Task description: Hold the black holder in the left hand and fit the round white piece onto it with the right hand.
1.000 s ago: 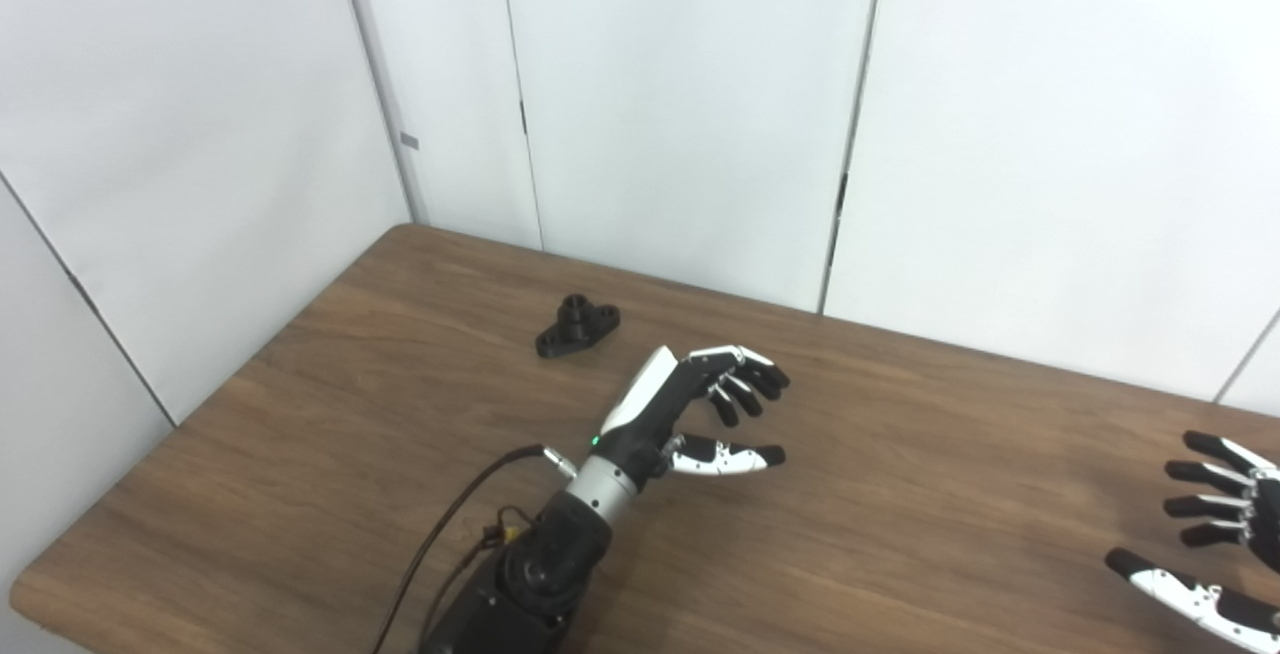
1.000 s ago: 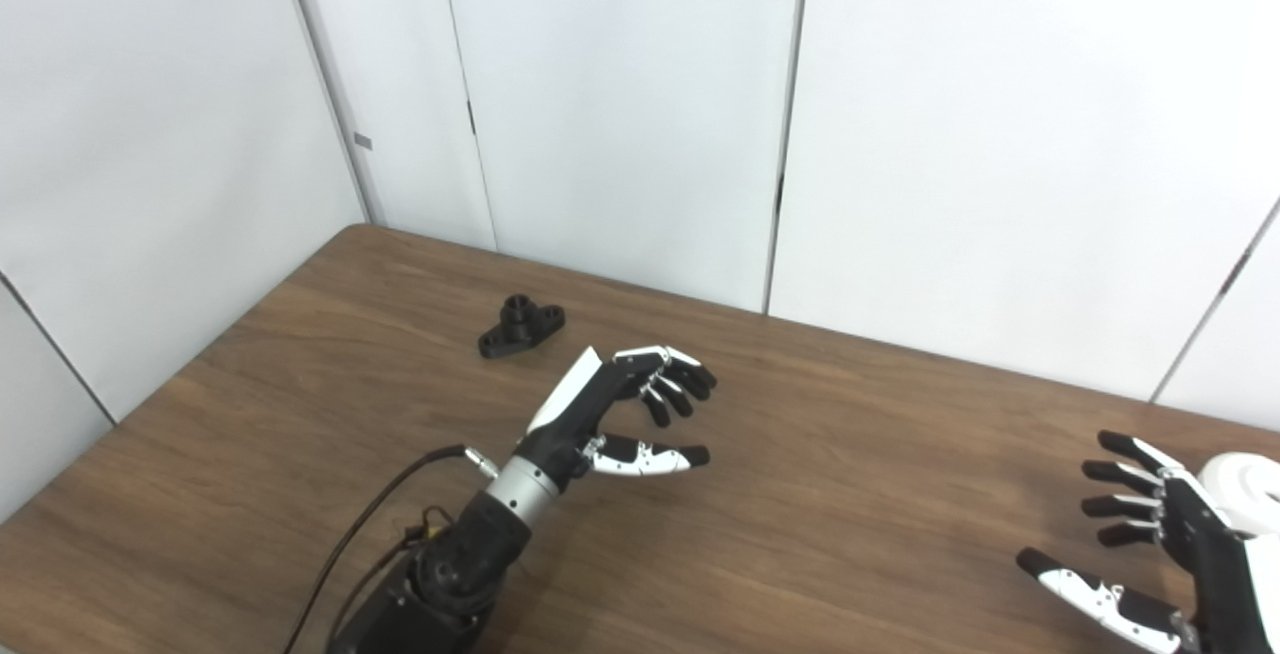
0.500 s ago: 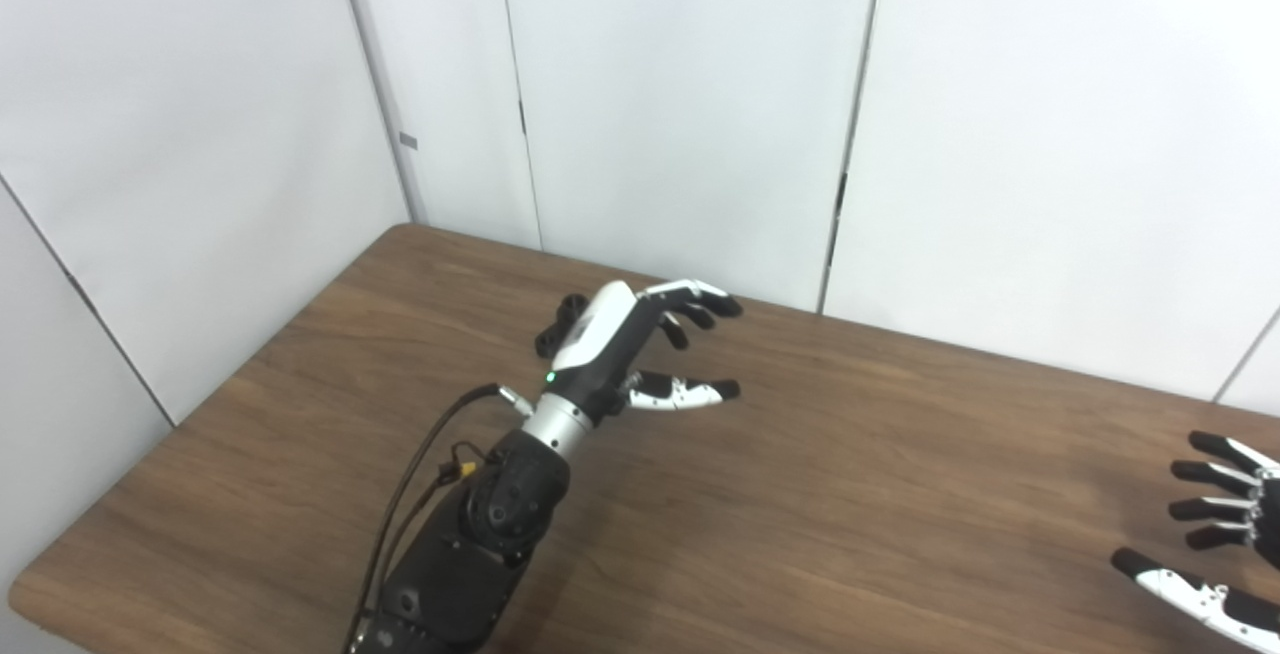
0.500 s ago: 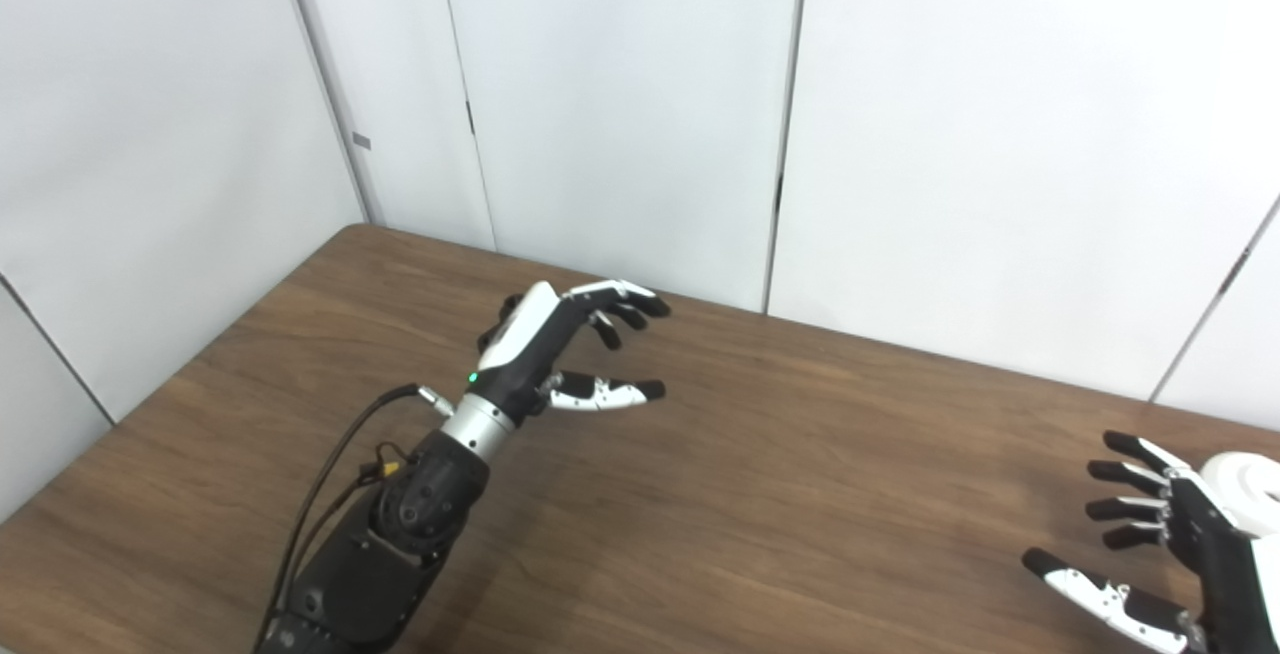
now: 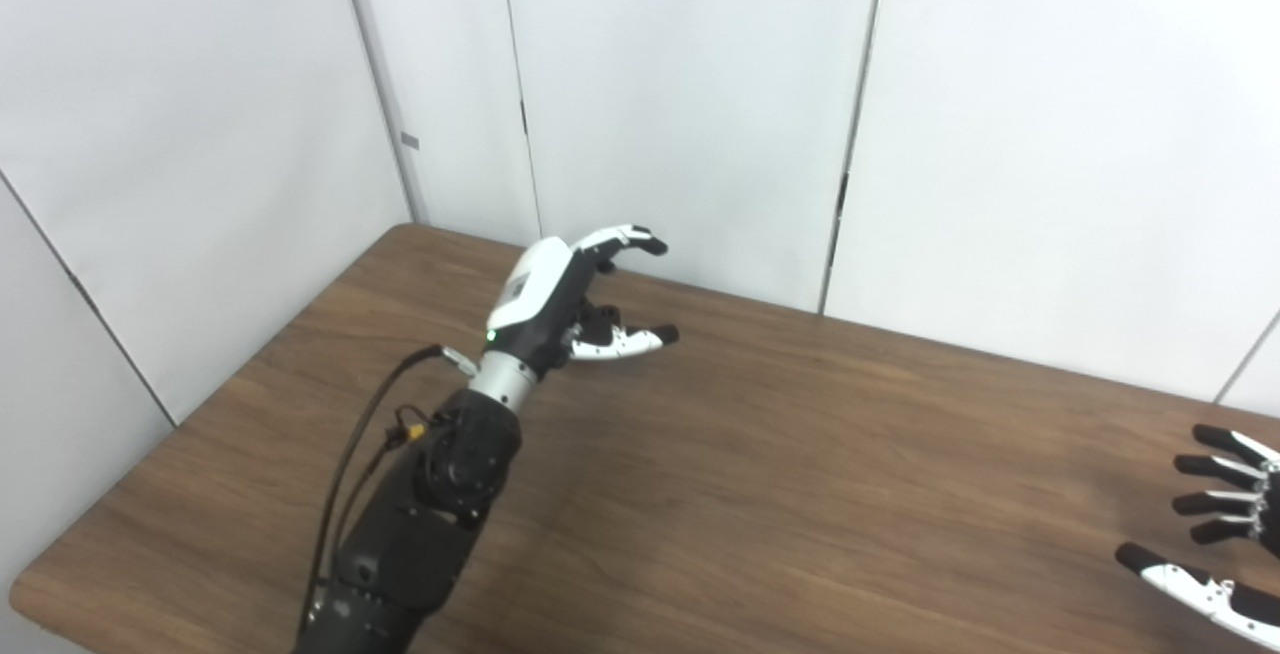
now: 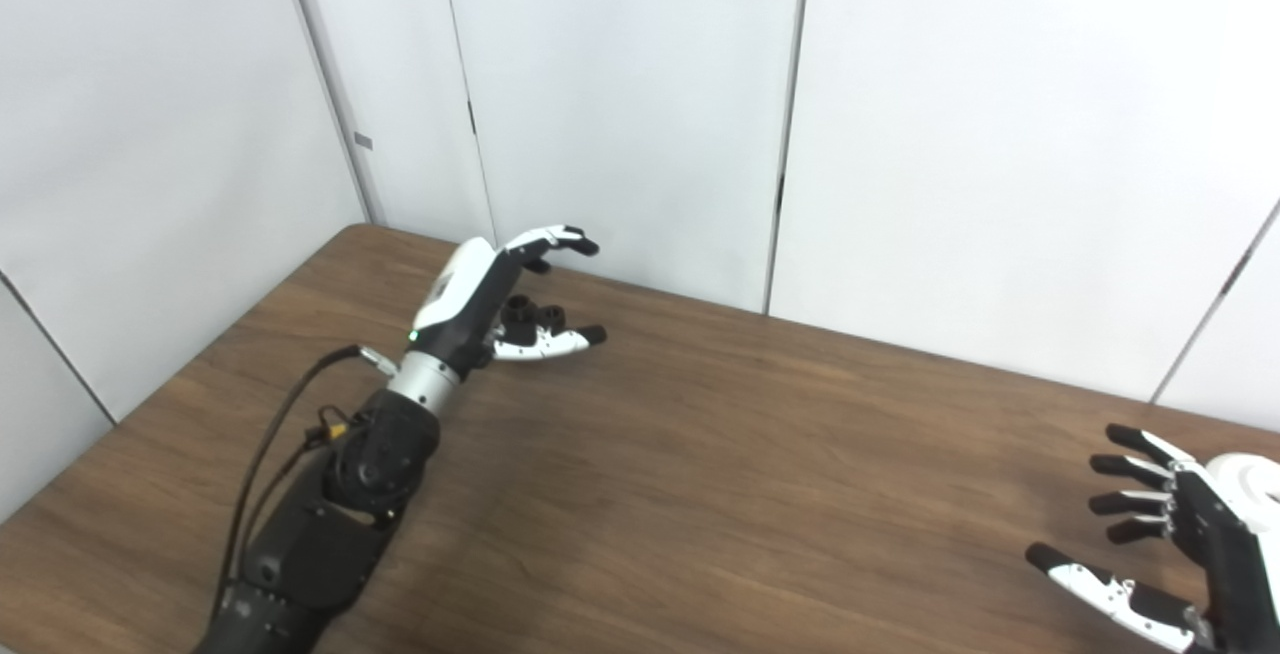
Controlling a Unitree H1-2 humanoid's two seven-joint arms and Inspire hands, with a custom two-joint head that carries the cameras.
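Observation:
The black holder (image 6: 524,318) lies on the wooden table (image 5: 800,454) near its far left corner, mostly hidden by my left hand (image 5: 562,301). That hand is open, its fingers arched above the holder and its thumb (image 6: 548,341) stretched in front of it; I cannot tell whether it touches the holder. My right hand (image 6: 1170,554) hovers open at the bottom right edge, fingers spread, holding nothing. The round white piece (image 6: 1252,478) shows only in the right eye view, just behind the right hand, cut off by the picture's edge.
White wall panels (image 5: 690,84) close off the table's far and left sides. A black cable (image 5: 350,454) runs along the left forearm. The table's left corner edge (image 5: 20,589) is close to the arm.
My left hand has moved up and to the left across the table, from the middle to over the black holder, now partly covering it. The right hand has barely shifted.

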